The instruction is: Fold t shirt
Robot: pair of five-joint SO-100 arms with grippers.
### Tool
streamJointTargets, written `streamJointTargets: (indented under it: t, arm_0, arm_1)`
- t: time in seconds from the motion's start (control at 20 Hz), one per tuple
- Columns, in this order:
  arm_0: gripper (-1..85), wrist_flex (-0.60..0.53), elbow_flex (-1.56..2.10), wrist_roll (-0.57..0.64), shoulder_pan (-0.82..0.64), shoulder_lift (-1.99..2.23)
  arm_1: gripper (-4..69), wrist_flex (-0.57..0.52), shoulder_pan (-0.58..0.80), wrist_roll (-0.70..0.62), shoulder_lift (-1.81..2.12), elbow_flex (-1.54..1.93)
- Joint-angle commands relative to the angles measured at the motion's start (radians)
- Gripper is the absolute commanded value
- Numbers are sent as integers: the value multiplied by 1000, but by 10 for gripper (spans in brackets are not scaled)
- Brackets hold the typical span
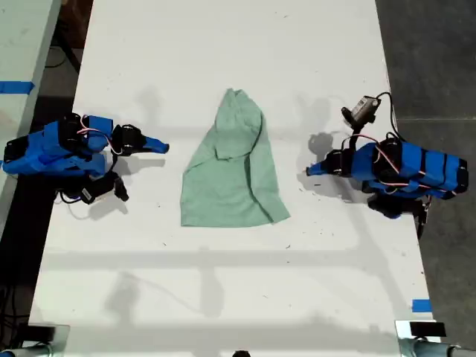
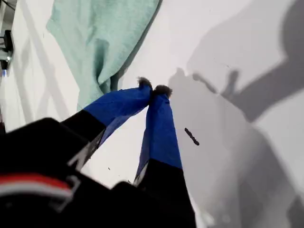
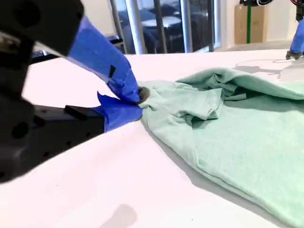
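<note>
The t shirt [image 1: 234,175] lay creased on the bench [image 1: 223,297], between the two arms. My first pincer [image 2: 154,89] was closed on nothing, near the shirt's edge. My second pincer [image 3: 138,100] was also closed and empty beside it. The cloth looked light and limp, probably best pinched at a hem corner.

The shirt [image 2: 99,42] ran off the first wrist view's edge, and its hem left the second wrist view. Both arms lay within the exterior view's sides.
</note>
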Motion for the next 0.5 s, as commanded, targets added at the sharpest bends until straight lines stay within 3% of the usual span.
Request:
streamJointTargets:
  t: [0.0, 0.45]
  arm_0:
    - [-1, 2, 8, -15, 14, 8]
    - [-1, 2, 8, -15, 14, 8]
  arm_1:
    - [21, 8, 0, 15, 15, 43]
    - [21, 12, 6, 25, 15, 44]
